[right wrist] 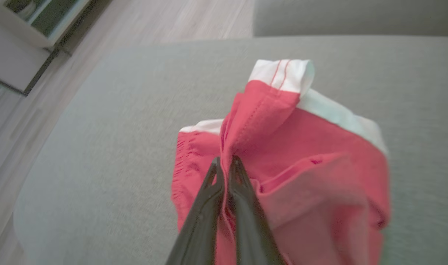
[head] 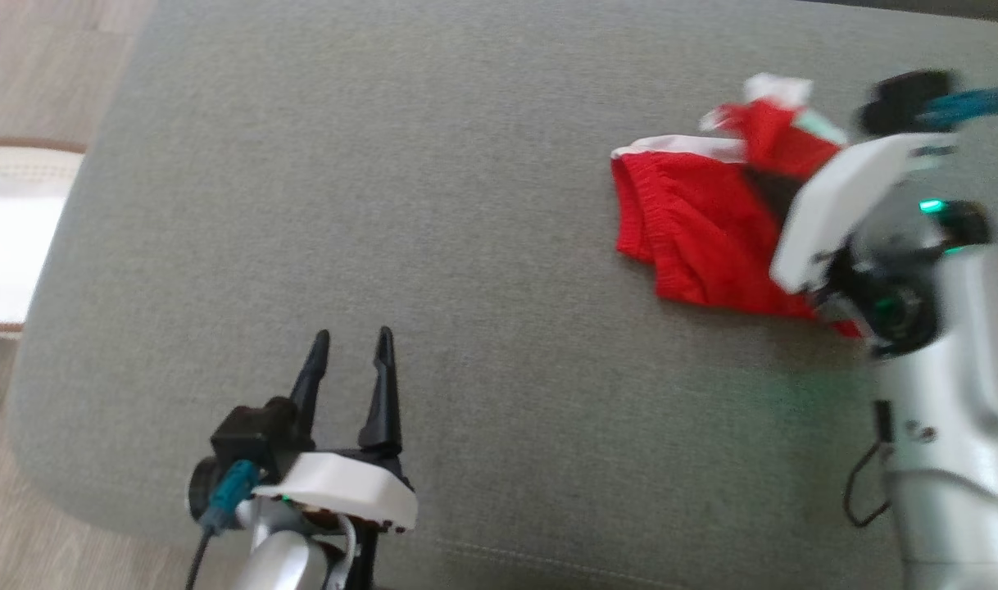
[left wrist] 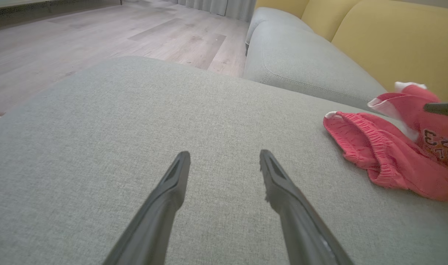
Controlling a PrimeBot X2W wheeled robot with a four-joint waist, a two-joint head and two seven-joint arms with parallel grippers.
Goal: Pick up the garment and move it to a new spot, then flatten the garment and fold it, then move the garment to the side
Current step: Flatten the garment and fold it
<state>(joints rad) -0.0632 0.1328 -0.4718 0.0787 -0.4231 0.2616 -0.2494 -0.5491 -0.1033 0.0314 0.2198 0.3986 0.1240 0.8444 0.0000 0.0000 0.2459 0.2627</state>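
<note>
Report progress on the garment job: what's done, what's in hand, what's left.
Done: the right gripper is shut on a fold of the red garment. In hand: the pickup; part of the cloth is raised, the rest lies bunched on the grey cushion. To do: moving it, flattening, folding, setting it aside. The left gripper hangs open over bare cushion.

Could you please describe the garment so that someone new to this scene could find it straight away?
Start from the wide grey cushion that the robot faces. Toward its right side lies a crumpled garment, pinched in the shut right tool. It is the one bright red thing there, with white trim.
</note>
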